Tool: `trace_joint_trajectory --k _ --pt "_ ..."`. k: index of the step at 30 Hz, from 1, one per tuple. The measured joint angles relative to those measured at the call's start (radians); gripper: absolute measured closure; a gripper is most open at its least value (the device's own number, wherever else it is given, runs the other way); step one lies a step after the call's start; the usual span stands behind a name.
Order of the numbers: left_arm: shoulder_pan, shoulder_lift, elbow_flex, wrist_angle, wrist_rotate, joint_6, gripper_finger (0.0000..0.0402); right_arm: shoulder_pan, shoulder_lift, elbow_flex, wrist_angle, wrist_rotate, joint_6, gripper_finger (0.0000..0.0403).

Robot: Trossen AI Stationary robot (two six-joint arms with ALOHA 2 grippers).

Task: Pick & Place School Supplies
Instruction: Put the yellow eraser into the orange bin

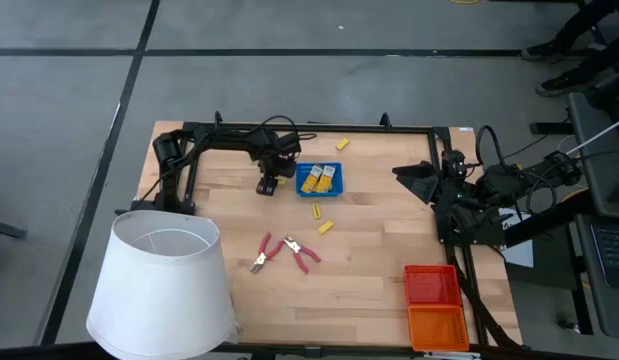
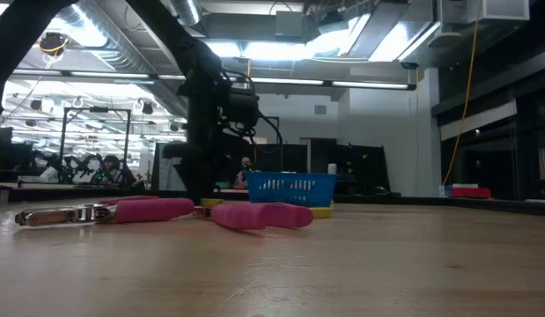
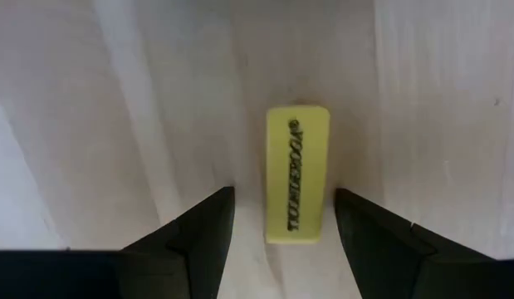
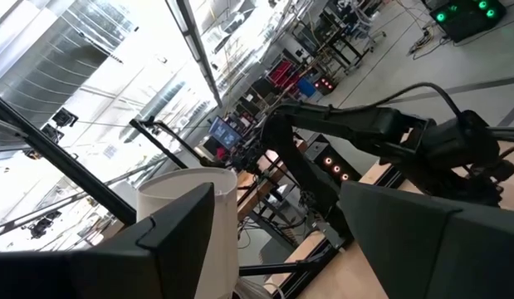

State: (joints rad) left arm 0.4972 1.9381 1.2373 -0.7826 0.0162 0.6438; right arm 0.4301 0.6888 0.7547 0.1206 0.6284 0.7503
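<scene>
A small yellow block with dark lettering [image 3: 297,166] lies flat on the wooden table. My left gripper [image 3: 285,195] points down over it, open, with one finger on each side of the block's near end and not touching it. In the high view my left gripper [image 1: 267,184] is just left of the blue tray [image 1: 334,187], which holds yellow packs with pale labels [image 1: 311,180]. More yellow blocks [image 1: 316,210] [image 1: 325,228] [image 1: 342,144] lie loose on the table. Two red-handled pliers [image 1: 261,254] [image 1: 302,253] lie flat near the middle. My right gripper [image 1: 414,178] is open and empty, raised at the table's right.
A big white lampshade [image 1: 164,285] stands at the near left corner. A red tray [image 1: 430,284] and an orange tray [image 1: 436,326] sit at the near right. In the low view the pliers [image 2: 158,211] lie in front of the blue tray [image 2: 291,187].
</scene>
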Motion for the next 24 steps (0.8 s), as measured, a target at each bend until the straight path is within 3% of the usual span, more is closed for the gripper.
trace_joint_trajectory --k 5,13,18,24 --pt "0.003 0.022 0.003 0.0 0.017 -0.02 0.0226 0.0 0.0 0.0 0.003 0.012 0.002 0.0135" --pt "0.03 0.014 0.001 -0.004 0.056 -0.106 0.034 0.0 0.0 0.0 0.008 0.03 0.004 0.0135" --pt "0.083 -0.033 -0.008 -0.018 0.14 -0.247 0.034 0.0 0.016 0.0 0.024 0.012 0.019 0.0135" --pt "0.084 -0.186 -0.005 0.003 0.216 -0.363 0.0331 -0.006 0.079 0.0 0.067 -0.038 0.049 0.0135"
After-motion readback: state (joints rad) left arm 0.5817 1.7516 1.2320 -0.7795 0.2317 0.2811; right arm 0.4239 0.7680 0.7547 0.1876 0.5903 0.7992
